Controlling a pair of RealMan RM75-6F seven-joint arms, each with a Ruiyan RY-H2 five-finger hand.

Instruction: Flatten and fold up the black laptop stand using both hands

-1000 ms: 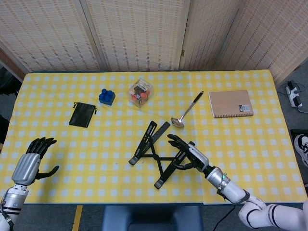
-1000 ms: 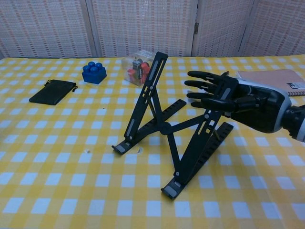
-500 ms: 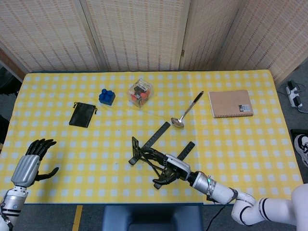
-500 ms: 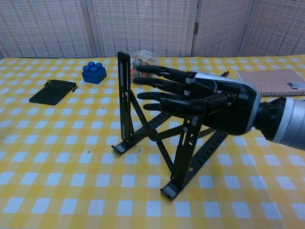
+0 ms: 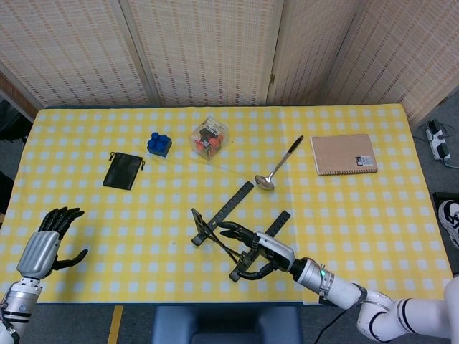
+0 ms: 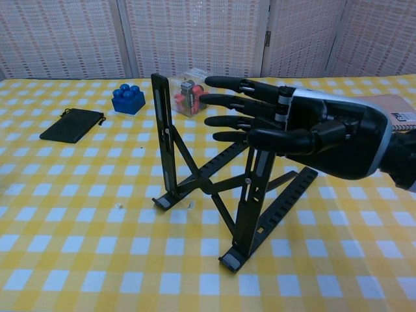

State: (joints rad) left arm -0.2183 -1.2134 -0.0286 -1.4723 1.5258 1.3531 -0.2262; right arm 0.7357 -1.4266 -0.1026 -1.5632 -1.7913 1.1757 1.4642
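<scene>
At table centre we log one stand (image 6: 221, 188): rigid, hinged, light. Right hand (image 6: 305, 133), fingers spread, sits atop its near upright; left hand (image 5: 50, 240) idles wide at 8 o'clock.

Yellow checked tablecloth (image 5: 373, 215) covers the table. On it: black pouch (image 5: 122, 171) at left, blue brick (image 5: 159, 144) next to a clear box (image 5: 209, 137) of red bits, a spoon (image 5: 279, 165), and a tan notebook (image 5: 343, 154) at right.
</scene>
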